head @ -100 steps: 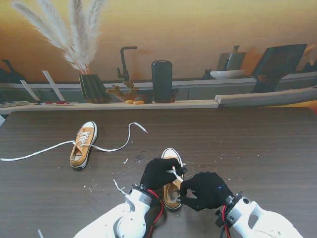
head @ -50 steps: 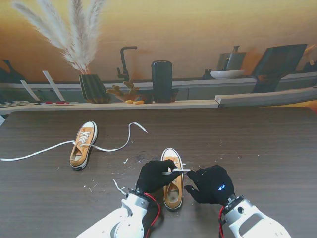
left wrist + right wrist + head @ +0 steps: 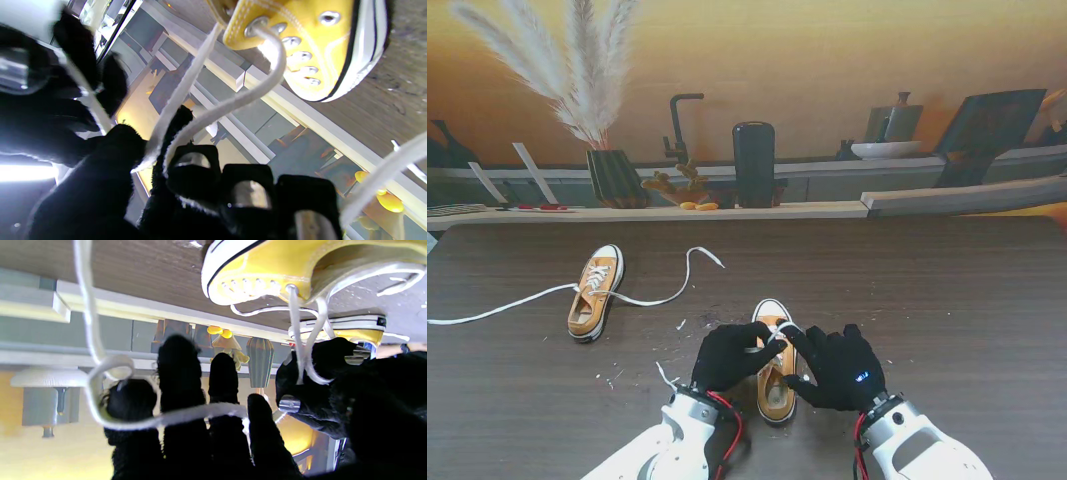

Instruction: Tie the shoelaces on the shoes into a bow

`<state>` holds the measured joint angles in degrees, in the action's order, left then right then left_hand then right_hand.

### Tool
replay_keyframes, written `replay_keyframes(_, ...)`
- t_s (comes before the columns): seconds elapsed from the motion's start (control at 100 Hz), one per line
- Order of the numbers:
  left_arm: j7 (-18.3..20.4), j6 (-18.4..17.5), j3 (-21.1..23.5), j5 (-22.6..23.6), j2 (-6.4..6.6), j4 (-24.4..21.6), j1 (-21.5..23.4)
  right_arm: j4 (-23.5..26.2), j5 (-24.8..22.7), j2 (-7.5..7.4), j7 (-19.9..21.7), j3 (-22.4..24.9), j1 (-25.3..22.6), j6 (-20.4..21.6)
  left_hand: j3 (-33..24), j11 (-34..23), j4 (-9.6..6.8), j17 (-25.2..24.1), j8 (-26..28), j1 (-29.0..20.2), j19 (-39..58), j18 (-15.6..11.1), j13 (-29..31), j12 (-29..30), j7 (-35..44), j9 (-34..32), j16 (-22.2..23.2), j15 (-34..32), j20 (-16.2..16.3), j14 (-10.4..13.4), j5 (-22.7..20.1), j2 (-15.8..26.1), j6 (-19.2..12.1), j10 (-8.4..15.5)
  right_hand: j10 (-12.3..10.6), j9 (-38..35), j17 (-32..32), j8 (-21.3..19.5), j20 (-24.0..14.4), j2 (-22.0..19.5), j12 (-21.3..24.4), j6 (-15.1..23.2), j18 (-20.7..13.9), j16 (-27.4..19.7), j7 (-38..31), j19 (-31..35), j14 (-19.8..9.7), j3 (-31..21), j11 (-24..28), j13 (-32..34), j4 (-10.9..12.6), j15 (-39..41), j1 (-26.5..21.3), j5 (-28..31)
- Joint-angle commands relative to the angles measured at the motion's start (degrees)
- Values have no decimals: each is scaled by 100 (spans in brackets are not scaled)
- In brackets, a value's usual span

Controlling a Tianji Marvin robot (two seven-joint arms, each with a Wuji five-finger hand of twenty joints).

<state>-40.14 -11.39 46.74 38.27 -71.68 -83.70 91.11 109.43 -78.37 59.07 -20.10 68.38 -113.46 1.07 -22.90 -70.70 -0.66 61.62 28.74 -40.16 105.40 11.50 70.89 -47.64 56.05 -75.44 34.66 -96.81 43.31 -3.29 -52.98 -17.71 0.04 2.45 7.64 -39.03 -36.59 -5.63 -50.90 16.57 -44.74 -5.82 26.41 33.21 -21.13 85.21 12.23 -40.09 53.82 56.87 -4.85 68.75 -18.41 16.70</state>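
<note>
The near yellow shoe (image 3: pixel 774 392) lies between my two hands, toe pointing away from me. My left hand (image 3: pixel 732 355) is shut on its white lace. In the left wrist view, two strands (image 3: pixel 233 101) run from the eyelets of this shoe (image 3: pixel 320 50) into the pinch of thumb and forefinger. My right hand (image 3: pixel 839 365) is close beside it with fingers stretched out. The other lace end (image 3: pixel 173 418) runs across those fingers to the thumb and curls into a loop (image 3: pixel 110 368). The second yellow shoe (image 3: pixel 595 290) lies farther left, its laces (image 3: pixel 667 290) spread loose.
Small white scraps (image 3: pixel 667 375) lie on the dark wooden table (image 3: pixel 947 290) near my left hand. A shelf along the far edge carries a ribbed vase with pampas grass (image 3: pixel 615 178), a black cylinder (image 3: pixel 754 163) and small yellow items (image 3: pixel 699 205).
My right hand has moved left toward my left hand and spread its fingers. The lace between the two hands has gone from a taut straight line to a small raised loop.
</note>
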Motion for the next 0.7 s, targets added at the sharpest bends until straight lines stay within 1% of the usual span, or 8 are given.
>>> replay_keyframes(0.0,263,63,70,0,94,-260,179,-143,-14,42,-42,-54,83,-21,272,-17,-33,137,-414,-198,1457,-318,199,45,-489,-271,-28,-212,-66,-55,301,109,113,-275,235,646,1052,163,224,-183,500,91,174,-237,30,-1069,273,206,-683,-811,181,-1179,88,-430)
replay_keyframes(0.04,410,104,154,-6,142,-399,295,-230,26,47,-134,-103,141,-29,411,-33,-93,144,-808,-238,1457,-372,199,-3,-1260,-239,-32,-201,-48,10,618,50,119,-245,274,1062,1849,175,770,-193,1131,292,94,-575,63,-2122,354,280,-1456,-1447,170,-2474,100,-588)
replay_keyframes(0.12,544,137,290,-8,195,-591,486,-371,84,54,-295,-179,236,-47,531,-33,-244,155,-1105,-49,1457,-466,201,-69,-2208,-187,-21,-229,25,45,850,200,294,-244,223,1544,2616,166,1595,-183,2189,571,-80,-1150,36,-3397,441,294,-2422,-2014,162,-4334,147,-724)
replay_keyframes(0.27,699,508,524,70,278,-1013,888,-518,260,94,-496,-289,319,-155,817,-27,-362,172,-1126,123,1457,-620,201,-144,-2748,0,-29,-213,60,104,1252,518,867,-263,-8,2195,3614,172,2473,-144,2976,976,-428,-1761,-52,-4865,276,290,-2961,-2825,139,-5901,98,-920)
replay_keyframes(0.46,612,722,789,313,336,-1297,1256,-740,473,189,-1117,-530,443,-615,910,-22,-403,173,-1148,108,1457,-678,203,-160,-2858,65,-31,-205,45,132,1325,533,945,-256,4,2417,3557,262,2547,58,2994,1402,-323,-1813,-192,-4938,314,23,-2788,-2694,100,-6098,102,-1052)
replay_keyframes(0.53,599,767,914,391,360,-1405,1405,-748,488,221,-1219,-590,431,-937,923,-20,-415,170,-1140,90,1457,-670,203,-162,-2849,73,-31,-205,34,133,1281,549,931,-272,-93,2867,3337,263,2373,174,2977,2032,54,-1651,-375,-4587,470,-24,-2667,-2599,92,-5900,154,-1069)
replay_keyframes(0.61,623,791,1044,429,383,-1530,1567,-770,502,247,-1313,-632,436,-1155,947,-21,-429,165,-1122,54,1457,-635,201,-164,-2818,70,-35,-192,19,111,1202,576,896,-316,-171,2887,3258,189,2475,261,3198,2513,539,-1733,-618,-4458,624,-82,-3052,-2637,81,-5922,189,-1062)
replay_keyframes(0.69,635,824,1149,509,407,-1625,1703,-847,664,300,-1524,-672,477,-1189,982,-20,-436,163,-1107,40,1457,-609,202,-163,-2796,59,-37,-182,6,89,1159,597,871,-326,68,2617,2849,-52,2557,493,2873,2694,850,-1667,-1063,-3928,741,-299,-2344,-2232,51,-5555,158,-714)
